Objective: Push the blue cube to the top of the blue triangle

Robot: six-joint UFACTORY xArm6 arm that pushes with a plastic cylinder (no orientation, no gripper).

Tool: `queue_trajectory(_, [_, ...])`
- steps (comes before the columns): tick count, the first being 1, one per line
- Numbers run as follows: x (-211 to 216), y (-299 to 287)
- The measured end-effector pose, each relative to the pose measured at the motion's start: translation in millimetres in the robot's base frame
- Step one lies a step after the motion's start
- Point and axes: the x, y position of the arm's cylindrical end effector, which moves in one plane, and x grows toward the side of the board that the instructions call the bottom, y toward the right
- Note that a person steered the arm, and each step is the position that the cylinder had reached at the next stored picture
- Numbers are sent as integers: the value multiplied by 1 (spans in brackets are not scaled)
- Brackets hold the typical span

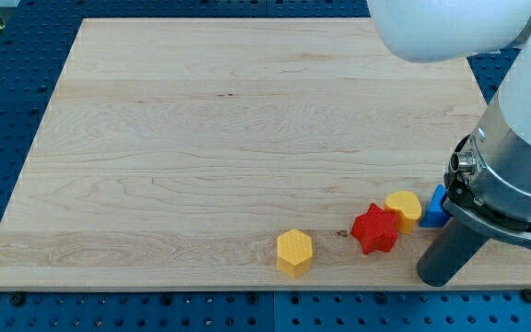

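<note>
A blue block (pixel 434 209) lies near the board's lower right edge, partly hidden behind my arm, so I cannot tell its shape. I see only this one blue block. My dark rod comes down just below and right of it, and my tip (pixel 437 277) rests on the board below the blue block, a short gap away. A yellow rounded block (pixel 404 207) touches the blue block's left side.
A red star (pixel 374 230) sits against the yellow rounded block's lower left. A yellow hexagon (pixel 294 252) lies further left near the board's bottom edge. My white arm body (pixel 524 138) covers the board's right edge. The wooden board (pixel 201 138) lies on a blue surface.
</note>
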Motion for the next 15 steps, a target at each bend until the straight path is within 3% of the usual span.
queue_trajectory(3, [1, 3])
queue_trajectory(12, [0, 91])
queue_trajectory(15, [-15, 181])
